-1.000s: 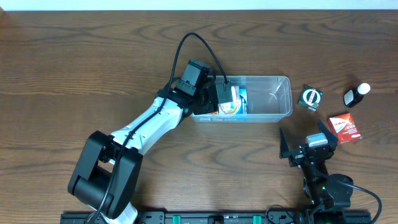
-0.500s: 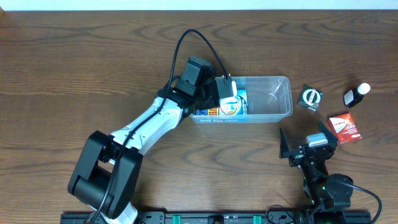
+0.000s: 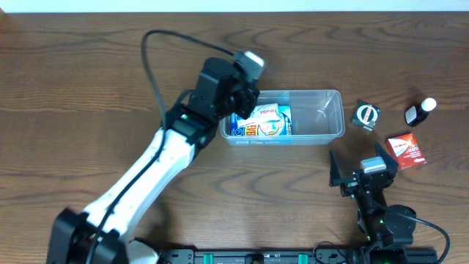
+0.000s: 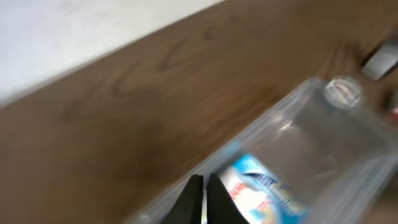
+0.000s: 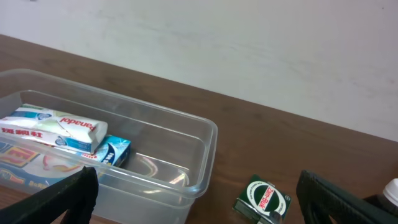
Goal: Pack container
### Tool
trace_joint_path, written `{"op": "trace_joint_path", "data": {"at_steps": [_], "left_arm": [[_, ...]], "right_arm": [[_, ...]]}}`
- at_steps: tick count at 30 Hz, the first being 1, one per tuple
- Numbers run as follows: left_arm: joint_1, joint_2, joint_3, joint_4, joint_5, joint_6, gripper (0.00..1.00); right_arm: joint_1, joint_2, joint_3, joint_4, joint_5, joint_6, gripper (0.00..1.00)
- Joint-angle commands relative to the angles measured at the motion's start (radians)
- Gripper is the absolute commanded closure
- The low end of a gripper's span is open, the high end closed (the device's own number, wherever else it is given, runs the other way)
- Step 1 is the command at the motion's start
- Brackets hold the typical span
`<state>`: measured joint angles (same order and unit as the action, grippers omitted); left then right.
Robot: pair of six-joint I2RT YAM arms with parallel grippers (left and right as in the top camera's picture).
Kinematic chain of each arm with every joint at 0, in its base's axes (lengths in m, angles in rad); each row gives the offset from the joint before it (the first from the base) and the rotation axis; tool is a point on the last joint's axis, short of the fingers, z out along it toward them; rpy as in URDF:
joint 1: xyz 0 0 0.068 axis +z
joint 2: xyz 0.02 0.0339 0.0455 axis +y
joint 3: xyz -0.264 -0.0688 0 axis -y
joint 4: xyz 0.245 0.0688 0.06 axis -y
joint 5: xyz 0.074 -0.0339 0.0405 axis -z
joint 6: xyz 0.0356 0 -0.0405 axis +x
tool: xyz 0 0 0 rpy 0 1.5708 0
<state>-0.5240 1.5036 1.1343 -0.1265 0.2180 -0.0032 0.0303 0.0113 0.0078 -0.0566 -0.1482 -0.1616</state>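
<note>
The container [image 3: 322,121] is a clear bin in the middle of the table. A white and blue box [image 3: 265,121] lies flat in its left half on other boxes, also seen in the left wrist view as the box [image 4: 264,190] and from the right wrist as the box [image 5: 56,126]. My left gripper [image 3: 251,94] hangs blurred above the container's left end [image 4: 311,140], jaws shut [image 4: 204,194] on nothing. My right gripper [image 3: 363,174] rests open near the front edge, fingers wide [image 5: 199,208], holding nothing.
To the right of the container lie a green box with a round label [image 3: 366,115] [image 5: 264,198], a small black bottle with a white cap [image 3: 420,111] and a red box [image 3: 406,149]. The container's right half [image 5: 186,155] holds nothing.
The left gripper let go of the white and blue box, which now lies flat in the container. It rose up and back from the bin and its jaws shut. The right arm stayed still.
</note>
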Motion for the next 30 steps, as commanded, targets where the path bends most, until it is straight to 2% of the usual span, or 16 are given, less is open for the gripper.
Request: {"op": "trace_joint_path", "data": {"at_steps": [1, 3, 7, 10, 15, 17, 19, 20, 21, 22, 23, 24, 27, 28, 29, 30], "left_arm": [[-0.013, -0.004, 0.014, -0.085, -0.001, -0.345, 0.94], [-0.016, -0.003, 0.014, -0.142, 0.014, -0.373, 0.94], [-0.01, -0.002, 0.084, -0.301, 0.043, -0.344, 0.94], [-0.01, 0.007, 0.212, -0.476, 0.015, -0.31, 0.94], [-0.012, 0.064, 0.492, -0.788, -0.109, -0.282, 0.94], [-0.013, 0.093, 0.567, -0.862, -0.14, -0.281, 0.94], [-0.019, 0.106, 0.581, -0.862, -0.136, -0.282, 0.94], [-0.024, 0.11, 0.579, -0.854, -0.132, -0.282, 0.83], [-0.031, 0.114, 0.577, -0.851, -0.128, -0.282, 0.59], [-0.038, 0.117, 0.576, -0.851, -0.126, -0.282, 0.43], [-0.046, 0.119, 0.576, -0.852, -0.125, -0.282, 0.4], [-0.05, 0.119, 0.575, -0.852, -0.126, -0.282, 0.41], [-0.063, 0.122, 0.573, -0.84, -0.125, -0.298, 0.59], [-0.066, 0.122, 0.573, -0.832, -0.125, -0.298, 0.76], [-0.071, 0.125, 0.571, -0.819, -0.126, -0.298, 0.87], [-0.075, 0.129, 0.567, -0.803, -0.126, -0.298, 0.92]], "right_arm": [[0.009, -0.003, -0.002, -0.004, 0.002, 0.008, 0.01], [0.009, -0.003, -0.002, -0.004, 0.002, 0.008, 0.01], [0.009, -0.003, -0.002, -0.004, 0.002, 0.008, 0.01], [0.009, -0.003, -0.002, -0.004, 0.002, 0.008, 0.01], [0.009, -0.003, -0.002, -0.004, 0.002, 0.008, 0.01], [0.009, -0.003, -0.002, -0.004, 0.002, 0.008, 0.01], [0.009, -0.003, -0.002, -0.004, 0.002, 0.008, 0.01], [0.009, -0.003, -0.002, -0.004, 0.003, 0.008, 0.01], [0.009, -0.003, -0.002, -0.004, 0.002, 0.008, 0.01], [0.009, -0.003, -0.002, -0.004, 0.002, 0.008, 0.01], [0.009, -0.003, -0.002, -0.004, 0.002, 0.008, 0.01], [0.009, -0.003, -0.002, -0.004, 0.002, 0.008, 0.01], [0.009, -0.003, -0.002, -0.004, 0.003, 0.008, 0.01], [0.009, -0.003, -0.002, -0.004, 0.003, 0.008, 0.01], [0.009, -0.003, -0.002, -0.004, 0.002, 0.008, 0.01], [0.009, -0.003, -0.002, -0.004, 0.003, 0.008, 0.01]]}}
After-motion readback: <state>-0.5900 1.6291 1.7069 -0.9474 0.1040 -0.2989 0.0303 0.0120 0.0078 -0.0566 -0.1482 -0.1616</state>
